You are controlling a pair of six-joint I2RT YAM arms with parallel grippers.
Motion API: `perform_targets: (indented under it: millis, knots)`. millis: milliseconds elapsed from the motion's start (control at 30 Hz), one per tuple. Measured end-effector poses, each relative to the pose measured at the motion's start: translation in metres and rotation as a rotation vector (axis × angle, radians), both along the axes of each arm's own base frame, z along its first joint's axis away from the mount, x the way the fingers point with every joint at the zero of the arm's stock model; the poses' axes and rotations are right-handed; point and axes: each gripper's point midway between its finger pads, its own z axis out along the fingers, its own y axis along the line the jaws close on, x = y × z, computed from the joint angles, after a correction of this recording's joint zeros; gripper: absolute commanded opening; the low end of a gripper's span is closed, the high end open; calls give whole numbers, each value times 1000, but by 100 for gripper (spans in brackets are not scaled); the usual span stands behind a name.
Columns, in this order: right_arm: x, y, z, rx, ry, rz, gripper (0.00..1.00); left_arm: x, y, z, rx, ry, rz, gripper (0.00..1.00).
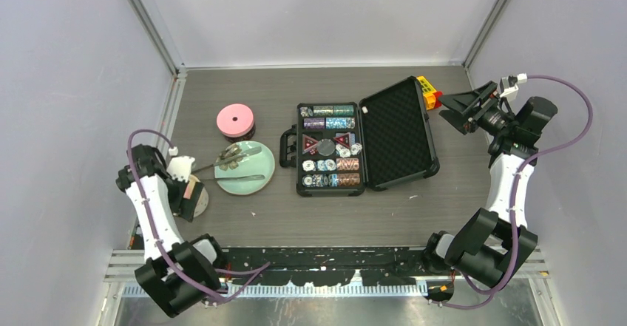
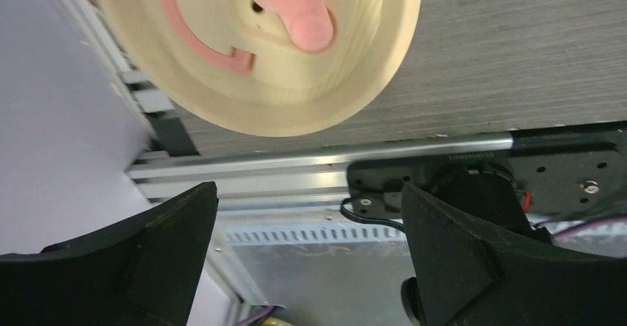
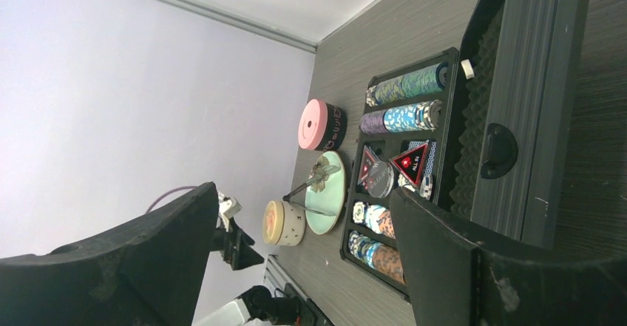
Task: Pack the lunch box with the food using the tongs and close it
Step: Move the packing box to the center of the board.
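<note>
lunch box (image 1: 236,121) comes as 2 tubs. the pink-lidded one stands just far of the plate (image 1: 260,182), lid on. the cream tub (image 1: 197,197) stands near left of the plate, close to the left arm; its lid (image 2: 259,45) appears seated.

food (image 1: 232,156): a small heap on the far-left part of the plate; single pieces are too small to tell apart. none is seen in either tub.

tongs (image 1: 244,177): lying across the plate, beside the food, in no grip. judged placed there so food and tool share 1 spot within the left arm's reach.

left gripper (image 2: 307,193): fingers spread wide, nothing between them. the cream lid lies just ahead of the fingertips, not inside them. judged stationed for that lid, since both tubs look closed and must be opened before packing.

right gripper (image 1: 455,111): fingers apart, empty, held high at far right beyond the open chip case (image 1: 329,151). judged parked there to keep clear of the work on the left.

finding: packing not begun; the tongs must be picked up and the lids dealt with first. risk: thin tongs flat on a plate are hard to pinch.
</note>
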Motion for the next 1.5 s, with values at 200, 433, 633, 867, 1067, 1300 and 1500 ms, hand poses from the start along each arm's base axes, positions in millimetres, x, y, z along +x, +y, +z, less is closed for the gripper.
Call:
perform_targets:
  millis: [200,433,633,867,1067,1300,1500]
  knots:
    - [0,0,0,8,1,-1,90,-8,0,-20,-103,60,91,89]
    - [-1,1,2,6,-7,2,90,19,14,-36,-105,-10,164,84]
    - [-1,1,2,6,-7,2,90,42,27,-39,-96,-62,189,83]
    - [-1,1,2,6,-7,1,90,90,46,-38,-133,-131,144,83]
    - [-1,1,2,6,-7,1,90,132,61,-38,-161,-177,72,83]
    - [-1,1,2,6,-6,1,90,168,63,-43,-132,-210,-42,85]
    - [-1,1,2,6,-6,1,90,204,69,-45,-119,-225,-79,84]
